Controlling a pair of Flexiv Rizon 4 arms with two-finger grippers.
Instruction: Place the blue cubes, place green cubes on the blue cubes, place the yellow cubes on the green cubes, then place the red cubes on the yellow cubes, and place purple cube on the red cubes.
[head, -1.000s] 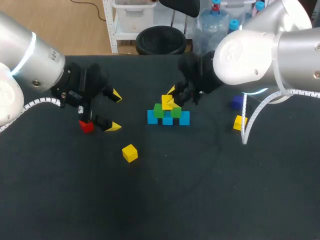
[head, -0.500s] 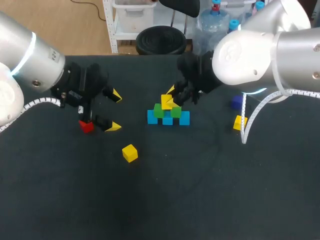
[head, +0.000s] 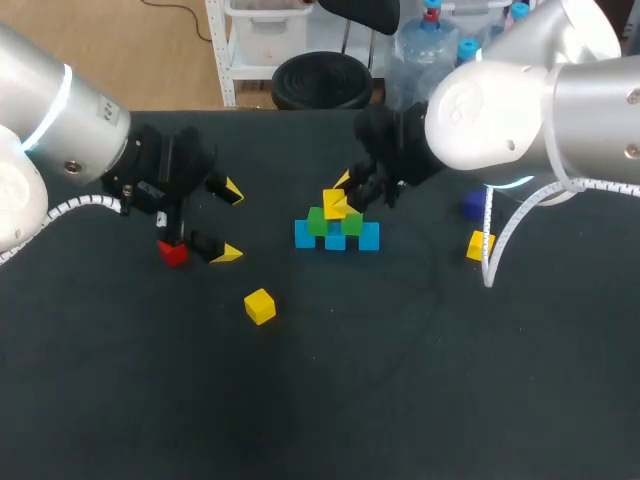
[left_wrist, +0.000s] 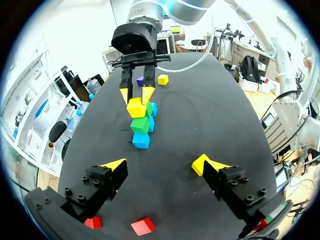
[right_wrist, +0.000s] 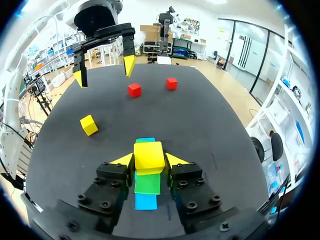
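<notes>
**On the stack (head: 336, 226), right gripper (right_wrist: 149, 160) clamps top yellow cube (head: 334, 205); left gripper (head: 229, 222) wide open**

Head view, clock taken from the stack. At 9 o'clock is the left gripper, fingers spread wide, holding nothing. A red cube (head: 173, 252) lies at 8 o'clock of that gripper. The left wrist view shows a second red cube (left_wrist: 93, 222) near the first, both under the gripper. A loose yellow cube (head: 260, 306) sits at 7 o'clock, well apart. The stack has three blue cubes (head: 305, 234) in a row on the table (head: 400, 380), two green cubes (head: 318, 221) on them, and the top yellow cube on the greens. The right gripper is closed on that cube, one finger touching each side. A purple cube (head: 474, 205) is at 3 o'clock, with a last yellow cube (head: 480, 245) near it at its 6 o'clock.
</notes>
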